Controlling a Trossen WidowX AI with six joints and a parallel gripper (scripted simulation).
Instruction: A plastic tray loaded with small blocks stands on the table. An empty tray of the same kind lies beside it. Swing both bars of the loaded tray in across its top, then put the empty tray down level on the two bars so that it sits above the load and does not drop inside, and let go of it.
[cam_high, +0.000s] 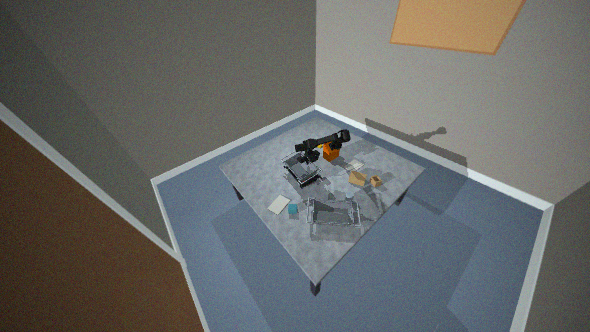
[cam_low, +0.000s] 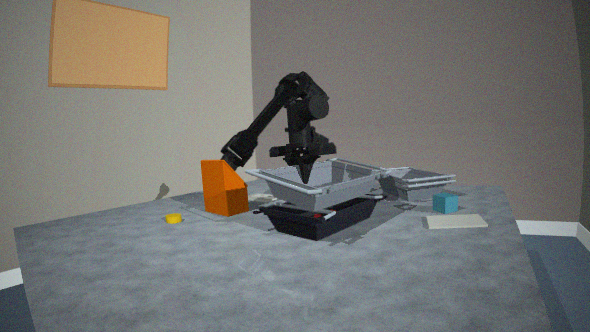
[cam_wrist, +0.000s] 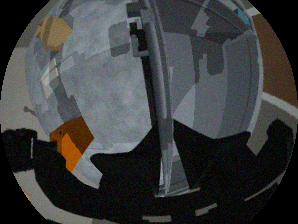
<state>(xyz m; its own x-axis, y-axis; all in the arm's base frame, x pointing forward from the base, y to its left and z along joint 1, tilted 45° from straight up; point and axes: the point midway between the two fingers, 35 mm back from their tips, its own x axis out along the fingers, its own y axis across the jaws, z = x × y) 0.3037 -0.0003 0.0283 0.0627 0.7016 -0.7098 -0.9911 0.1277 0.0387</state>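
Above, the tool grips a grey, flared, thin-rimmed tray.

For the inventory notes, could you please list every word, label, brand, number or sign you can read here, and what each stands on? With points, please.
There are none that I can read.
The black tray (cam_low: 345, 218), the grey tray above it (cam_low: 350, 187), the orange block (cam_low: 215, 187) (cam_wrist: 75, 145) and the orange wall panel (cam_high: 455, 25) (cam_low: 109, 45) show no lettering.
Any small marking on the dark arm (cam_low: 267, 116) would be too blurred to tell.
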